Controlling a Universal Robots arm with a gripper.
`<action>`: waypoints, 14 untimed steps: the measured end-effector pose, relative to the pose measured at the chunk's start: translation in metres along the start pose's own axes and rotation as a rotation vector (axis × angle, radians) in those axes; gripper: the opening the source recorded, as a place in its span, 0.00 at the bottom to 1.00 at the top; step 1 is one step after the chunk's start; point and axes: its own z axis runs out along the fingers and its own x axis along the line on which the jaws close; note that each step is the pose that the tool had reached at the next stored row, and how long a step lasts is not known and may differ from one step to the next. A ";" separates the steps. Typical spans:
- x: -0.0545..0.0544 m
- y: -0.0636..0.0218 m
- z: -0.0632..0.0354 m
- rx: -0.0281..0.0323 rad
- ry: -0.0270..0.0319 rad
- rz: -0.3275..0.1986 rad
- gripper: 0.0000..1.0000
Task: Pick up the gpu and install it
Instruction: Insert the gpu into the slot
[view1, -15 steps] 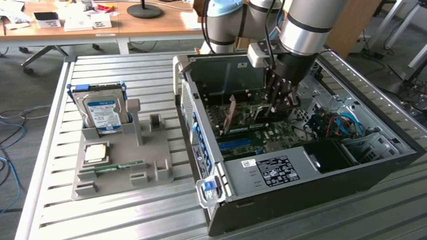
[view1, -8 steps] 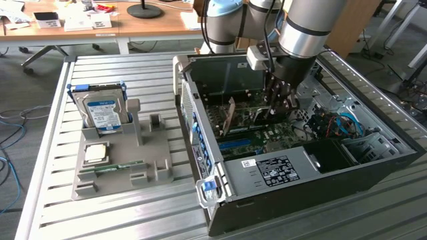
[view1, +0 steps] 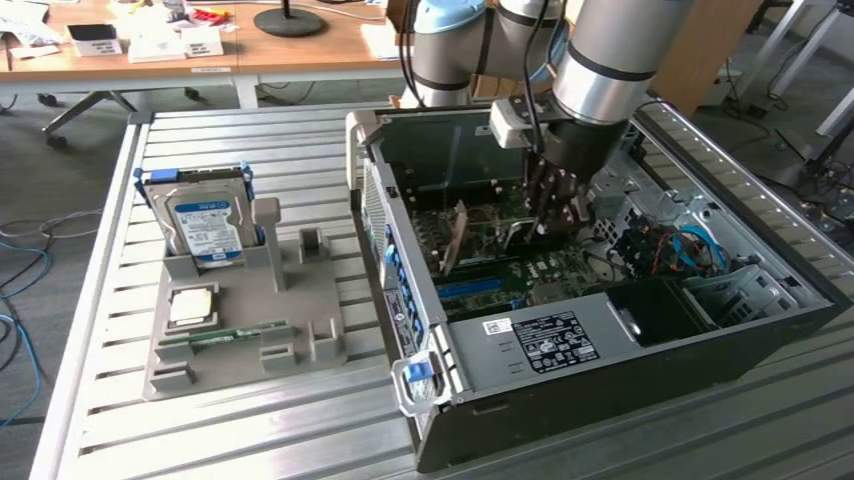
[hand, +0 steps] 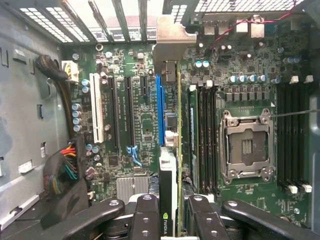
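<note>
My gripper reaches down into the open computer case and is shut on the gpu. In the wrist view the gpu stands edge-on between my fingers, a green-logo label near them and its grey metal bracket at the far end by the case's rear slots. The card lines up just beside the blue slot on the green motherboard. I cannot tell whether its lower edge sits in the slot.
A CPU socket and black memory slots lie beside the card, with cable bundles on the other side. Outside the case, a grey fixture holds a hard drive, a processor chip and a memory stick.
</note>
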 end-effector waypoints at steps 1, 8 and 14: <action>0.000 0.0004 0.0006 0.0000 0.0000 0.000 0.27; 0.001 0.0058 0.0033 0.0000 0.0002 0.000 0.27; 0.003 0.0092 0.0065 0.0000 0.0005 0.000 0.27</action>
